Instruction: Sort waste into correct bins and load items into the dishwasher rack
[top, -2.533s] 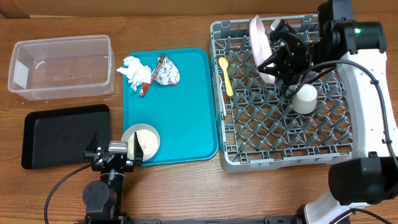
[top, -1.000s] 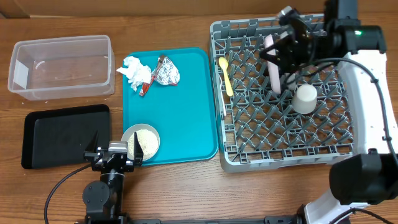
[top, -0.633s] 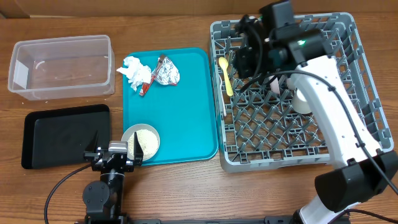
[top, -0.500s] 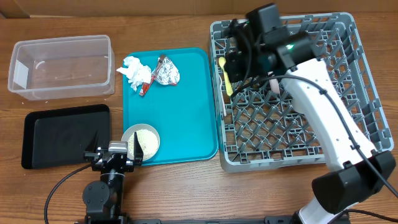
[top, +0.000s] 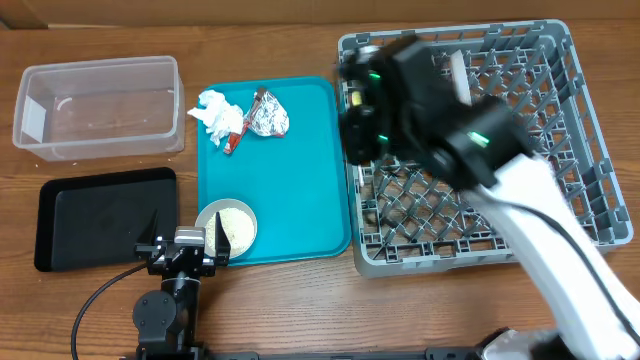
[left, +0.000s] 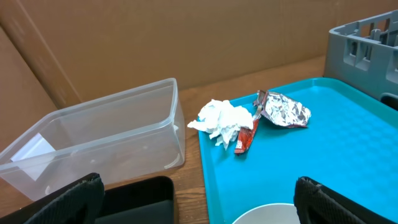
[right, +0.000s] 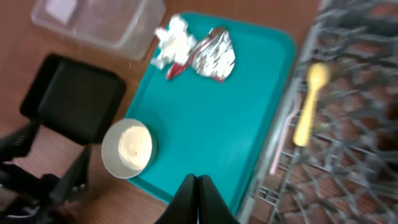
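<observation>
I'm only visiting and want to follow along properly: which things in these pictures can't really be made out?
Overhead: the blurred right arm covers the left side of the rack, hiding whatever sits there.
Right wrist: motion blur smears the spoon and the rack, so fine detail is lost.
Left wrist: the bowl is cut off by the bottom edge, so its contents are unseen there.

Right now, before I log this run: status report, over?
Left end effector open beside bowl. Right end effector shut, empty, over left edge of rack. Napkin, foil wrapper unsorted on tray. Nothing in the way.
</observation>
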